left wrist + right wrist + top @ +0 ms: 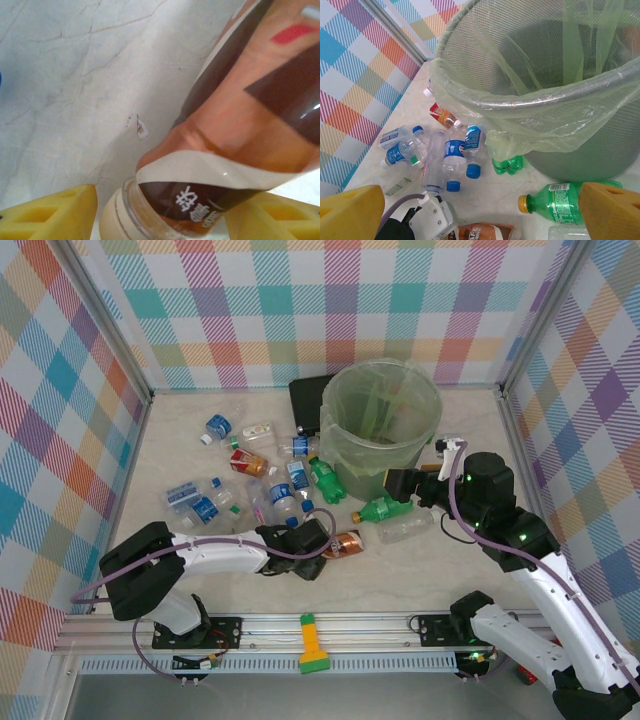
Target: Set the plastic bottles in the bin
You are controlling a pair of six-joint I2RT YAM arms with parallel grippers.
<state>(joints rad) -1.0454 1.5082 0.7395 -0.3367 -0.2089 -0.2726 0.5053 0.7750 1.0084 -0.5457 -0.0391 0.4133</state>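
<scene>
My left claw (pixel 160 217) sat low over the table (pixel 75 75). Its yellow ribbed fingers (pixel 50 212) stood on either side of the neck end of the brown bottle (pixel 250 115), and I could not tell whether they pressed it or only flanked it. The bottle lay on its side near the front middle of the table, well short of the bin (pixel 375 455).

I judged the bottle light and thin-walled, so a hard squeeze would dent it. Its glossy sleeve label looked loose and slick, apt to slide under a pad. The stiffest hold seemed to be the neck and shoulder just behind the pale cap (pixel 115 220), taken across the round body rather than along it.

My right claw (pixel 480 215) hung wide with nothing in it, beside the bin's near wall. Below it a green bottle (pixel 555 202) with a yellow cap lay just off the bin's foot. The bin was a round mesh bucket lined with a thin, crinkled green bag (pixel 530 130) folded over the rim, soft stuff that a finger could snag.

Left of the bin, the other bottles (pixel 297 478) lay scattered on the pale marbled table. Most were clear with blue caps and labels, another was green and lay against the bin, and one was red-labelled. All were small and round, and I thought them likely to roll at a nudge.
</scene>
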